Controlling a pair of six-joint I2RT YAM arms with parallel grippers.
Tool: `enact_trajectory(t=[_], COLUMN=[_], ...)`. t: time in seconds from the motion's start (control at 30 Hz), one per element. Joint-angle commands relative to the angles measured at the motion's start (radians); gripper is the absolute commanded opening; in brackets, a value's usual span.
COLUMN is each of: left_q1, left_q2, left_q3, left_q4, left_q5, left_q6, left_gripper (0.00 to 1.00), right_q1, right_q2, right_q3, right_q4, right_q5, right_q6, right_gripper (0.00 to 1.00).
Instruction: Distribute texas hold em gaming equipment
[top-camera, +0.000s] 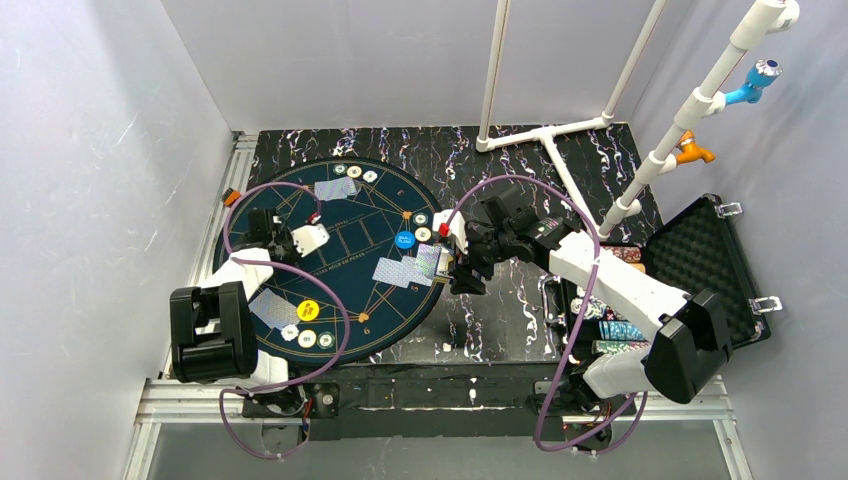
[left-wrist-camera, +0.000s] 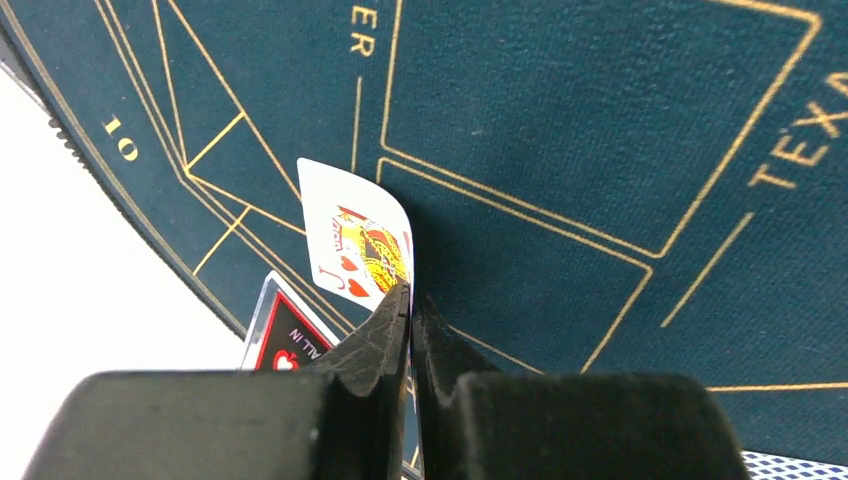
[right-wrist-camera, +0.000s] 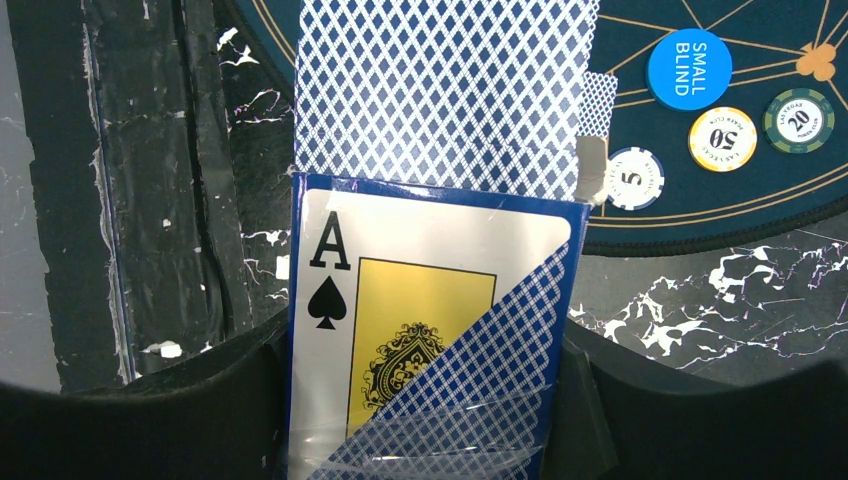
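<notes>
The left gripper (left-wrist-camera: 410, 300) pinches a card (left-wrist-camera: 352, 235), its long axis pointing ahead above the mat (left-wrist-camera: 600, 150); the right gripper (right-wrist-camera: 425, 420) clamps the card box (right-wrist-camera: 420, 290).

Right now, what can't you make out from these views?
- Left wrist: jack, lower half hidden by fingers; ALL IN plaque mostly behind them.
- Right wrist: card box, bottom past the frame edge; card count hidden inside.
- Top: chips, values too small; case contents partly behind the right arm.
</notes>
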Motion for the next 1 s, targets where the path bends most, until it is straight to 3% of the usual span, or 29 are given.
enact_trajectory(t=[0.0, 0.07, 0.23, 0.3, 0.4, 0.53, 0.63, 0.7, 0.8, 0.97], left_q1=[-0.001, -0.001, 0.000, 0.010, 0.013, 0.013, 0.010, -0.008, -0.049, -0.196], left_q2=[-0.002, -0.001, 0.029, 0.008, -0.036, -0.087, -0.102, -0.112, -0.136, -0.162], left_q3=[0.006, 0.008, 0.074, 0.127, 0.241, 0.403, 0.501, 0.525, 0.504, 0.435], left_q4=[-0.088, -0.114, -0.247, -0.358, -0.524, -0.719, -0.825, -0.826, -0.677, -0.395], left_q5=[0.095, 0.111, 0.123, 0.162, 0.235, 0.447, 0.684, 0.818, 0.924, 0.996], left_q6=[0.001, 0.000, -0.020, -0.039, -0.083, -0.238, -0.427, -0.575, -0.884, -1.256], left_gripper=[0.04, 0.10, 0.37, 0.55, 0.68, 0.78, 0.83, 0.84, 0.85, 0.86], right_q1=[0.004, 0.004, 0.004, 0.004, 0.004, 0.004, 0.004, 0.004, 0.004, 0.005], right_q2=[-0.021, -0.019, -0.018, -0.022, -0.019, -0.011, -0.002, 0.003, 0.004, 0.004], right_q3=[0.015, 0.014, 0.016, 0.013, 0.010, 0.015, 0.020, 0.025, 0.031, 0.037], right_q4=[0.032, 0.034, 0.033, 0.032, 0.033, 0.038, 0.043, 0.044, 0.045, 0.044], right_q5=[-0.018, -0.018, -0.015, -0.013, -0.012, -0.014, -0.018, -0.022, -0.028, -0.031], right_q6=[0.002, 0.001, 0.001, -0.002, -0.001, -0.001, 0.001, 0.002, 0.005, 0.009], right_gripper=[0.01, 0.01, 0.01, 0.01, 0.01, 0.01, 0.01, 0.01, 0.01, 0.01])
